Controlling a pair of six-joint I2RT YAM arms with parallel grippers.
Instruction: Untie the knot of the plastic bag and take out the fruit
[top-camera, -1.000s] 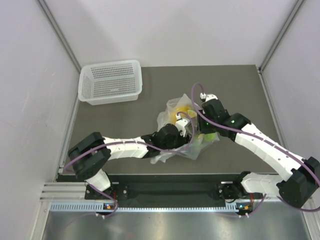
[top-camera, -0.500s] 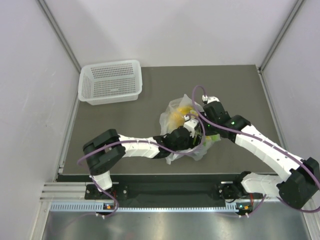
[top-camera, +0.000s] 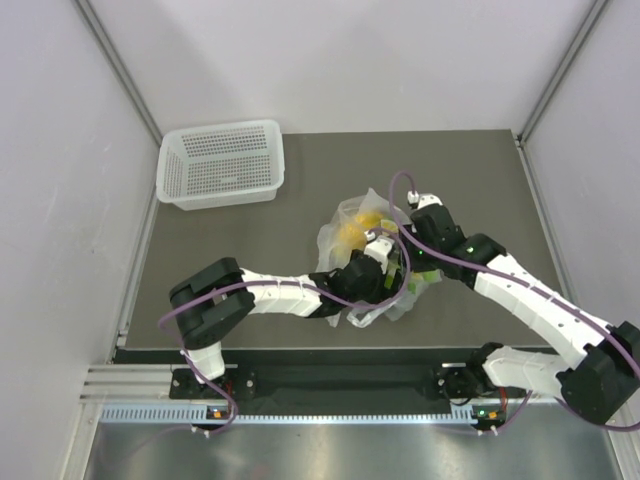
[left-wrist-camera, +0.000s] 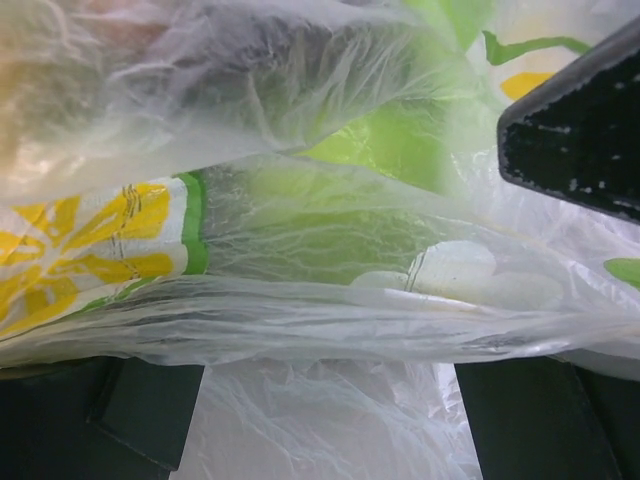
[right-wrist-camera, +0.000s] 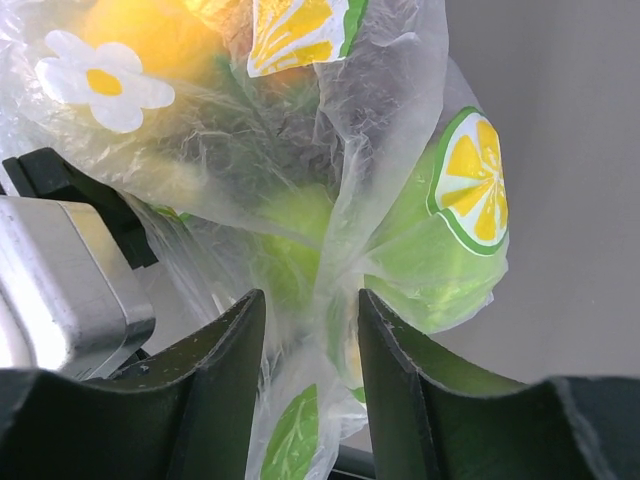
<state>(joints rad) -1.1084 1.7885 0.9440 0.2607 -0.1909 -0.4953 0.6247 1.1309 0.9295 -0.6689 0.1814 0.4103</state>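
The left gripper (left-wrist-camera: 328, 415) is spread wide. Its two dark fingers (left-wrist-camera: 150, 420) lie under a sheet of the plastic bag (top-camera: 352, 222), and crinkled film fills the space between them without being nipped. The right gripper (right-wrist-camera: 312, 335) has its jaws a narrow gap apart, with a bunched fold of the bag running down between them. Whether they actually pinch it cannot be told. The two grippers sit just beside each other at the bag's near-right side.

Against a second ago, the left arm reaches further right, with its elbow drawn in toward the bag and its gripper pushed deeper under the film. The bag's near lobe has shifted to the right. The right gripper has barely shifted.

The bag sits mid-table (top-camera: 250, 250), well apart from the white basket (top-camera: 222, 192) at the far left. The fruit (right-wrist-camera: 420, 275) remains inside, with green lumps low and yellow ones (right-wrist-camera: 150, 35) higher. The knot cannot be picked out in the crumple.

The printing is pictures only: yellow citrus slices (right-wrist-camera: 470, 190) rimmed in green, a white daisy (right-wrist-camera: 100, 85) with a yellow centre, and a green leaf (right-wrist-camera: 295, 440).
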